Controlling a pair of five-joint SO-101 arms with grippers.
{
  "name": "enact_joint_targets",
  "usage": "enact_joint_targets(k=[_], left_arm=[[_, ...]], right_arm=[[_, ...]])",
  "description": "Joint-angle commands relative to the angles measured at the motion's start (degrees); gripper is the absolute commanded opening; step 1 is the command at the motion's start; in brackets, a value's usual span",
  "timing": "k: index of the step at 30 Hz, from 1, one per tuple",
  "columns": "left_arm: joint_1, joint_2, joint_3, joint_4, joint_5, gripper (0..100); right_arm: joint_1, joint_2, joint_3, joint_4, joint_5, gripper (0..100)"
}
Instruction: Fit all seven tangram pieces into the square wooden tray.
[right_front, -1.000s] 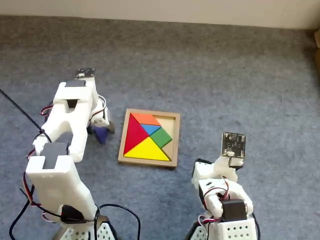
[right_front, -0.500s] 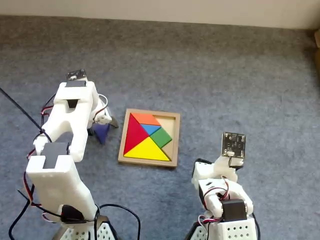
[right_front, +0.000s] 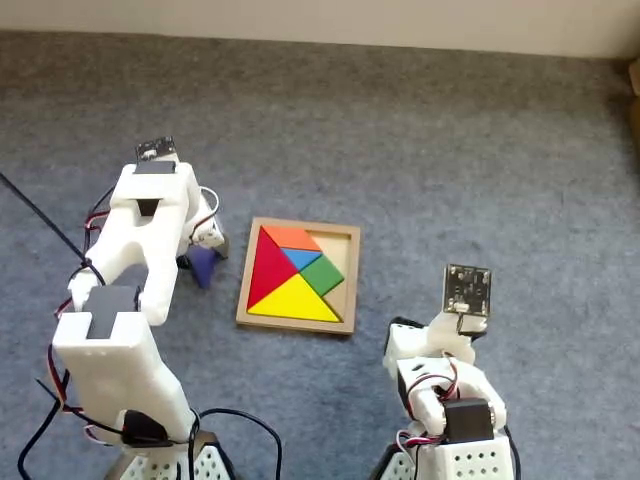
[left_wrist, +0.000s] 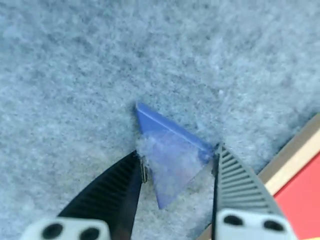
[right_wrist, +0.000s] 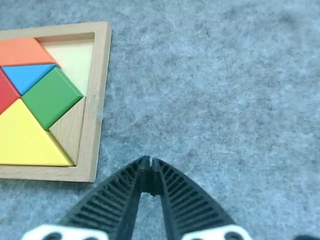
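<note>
My left gripper (left_wrist: 177, 149) straddles the dark blue triangle (left_wrist: 167, 137), jaws half apart, one tip against its corner and the other against the opposite edge. The piece lies flat on the carpet just beside the wooden tray (right_front: 295, 325).

I'd squeeze evenly so the thin piece doesn't twist or skid on the pile, lift it level, then turn it to match the bare triangular gap (right_wrist: 67, 132) by the green square (right_wrist: 50, 97).

My right gripper (right_wrist: 150, 172) is closed on nothing, near the tray's corner.

Grey-blue carpet (right_front: 480, 150) covers the surface, and a pale strip (right_front: 300, 15) runs along its far edge.
</note>
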Motion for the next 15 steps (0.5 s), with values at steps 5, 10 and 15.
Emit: enact_joint_targets(k=[5,10,15], left_arm=[[-0.8,-0.8,0.1,-0.4,-0.1,20],[-0.7,-0.6,0.0,-0.4,-0.1,20],[-0.7,-0.9,0.0,-0.4,-0.2,20]], right_arm=[[0.9,-0.7,6.6,-1.9,0.8,0.5],[0.9,-0.7,6.6,-1.9,0.8,0.5],[0.9,-0.7,6.6,-1.9,0.8,0.5]])
